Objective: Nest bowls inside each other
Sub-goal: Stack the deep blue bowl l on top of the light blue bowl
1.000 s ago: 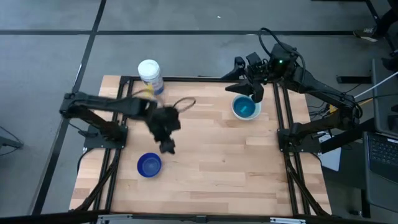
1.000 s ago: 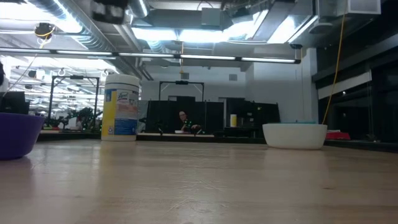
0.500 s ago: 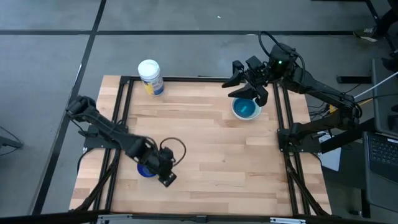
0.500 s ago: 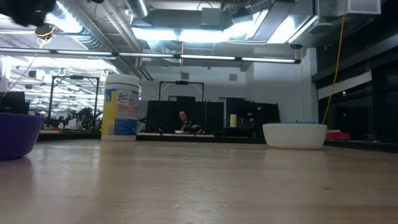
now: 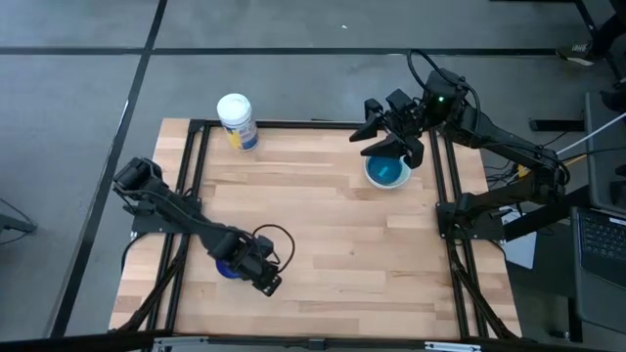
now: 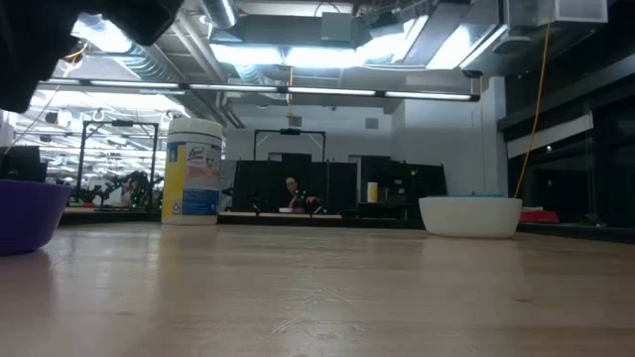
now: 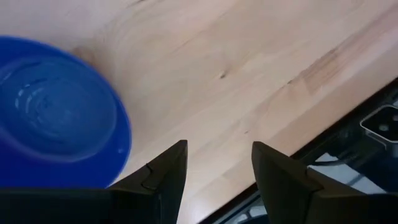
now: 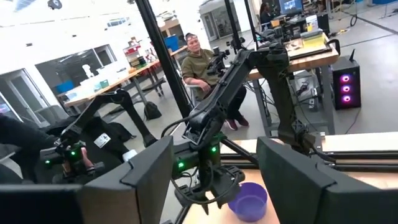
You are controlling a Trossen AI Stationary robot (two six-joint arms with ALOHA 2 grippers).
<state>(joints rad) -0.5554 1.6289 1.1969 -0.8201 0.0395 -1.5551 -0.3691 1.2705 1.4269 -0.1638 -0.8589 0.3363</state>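
A dark blue bowl (image 5: 227,266) (image 7: 56,112) stands on its base near the table's near left corner. My left gripper (image 5: 267,283) (image 7: 217,165) hangs just right of it, pointing steeply down with its fingers open over bare wood beside the bowl's rim, holding nothing. At the far right a white bowl (image 5: 386,173) (image 6: 470,215) sits on the table with a light blue bowl nested inside. My right gripper (image 5: 377,132) (image 8: 214,168) hovers high above that stack's far side, level and open, with nothing between its fingers.
A white cylindrical container (image 5: 237,120) (image 6: 193,171) with a blue-yellow label stands at the far left edge. Black frame rails (image 5: 186,186) run along both sides of the table. The middle of the wooden top (image 5: 323,225) is bare. A person (image 8: 202,62) sits beyond the table.
My left arm has swung from the table's left middle toward the near edge and sunk down beside the dark blue bowl, its wrist rolling on the way. Its fingers have stayed open. The bowls have not moved.
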